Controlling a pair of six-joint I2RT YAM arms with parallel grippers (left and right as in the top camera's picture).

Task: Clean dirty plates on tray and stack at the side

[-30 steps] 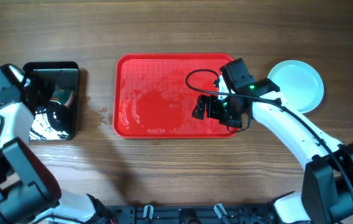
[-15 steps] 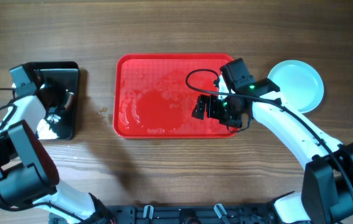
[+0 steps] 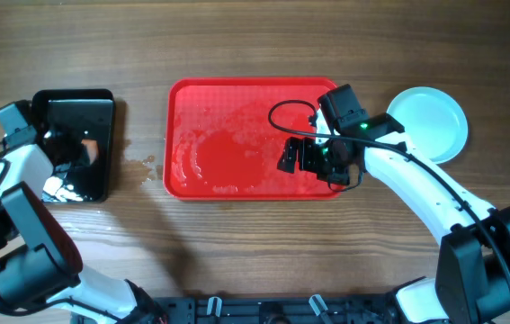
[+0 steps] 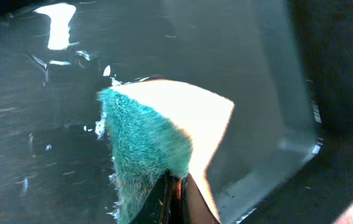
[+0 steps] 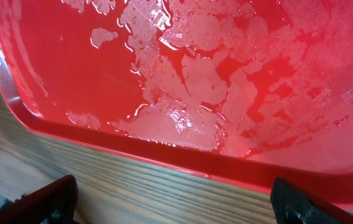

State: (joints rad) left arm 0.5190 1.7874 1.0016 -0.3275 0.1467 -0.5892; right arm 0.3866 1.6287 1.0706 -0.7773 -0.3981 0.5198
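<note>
Left of the tray point(image 3: 175, 135): left gripper point(image 4: 175, 198) pinched tight on sponge point(image 4: 145, 143) over black tray point(image 3: 102, 97), blurred by glare overhead. Over tray's near-right edge: right gripper point(image 3: 301, 157) spread wide, empty. Right of tray: plates point(image 3: 427, 121), count unreadable from above.

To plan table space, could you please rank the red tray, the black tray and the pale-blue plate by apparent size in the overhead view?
Largest: red tray
Middle: black tray
Smallest: pale-blue plate

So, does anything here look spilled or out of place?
Yes: wet puddles cover the red tray, and a few drops lie on the wooden table just left of it.
</note>
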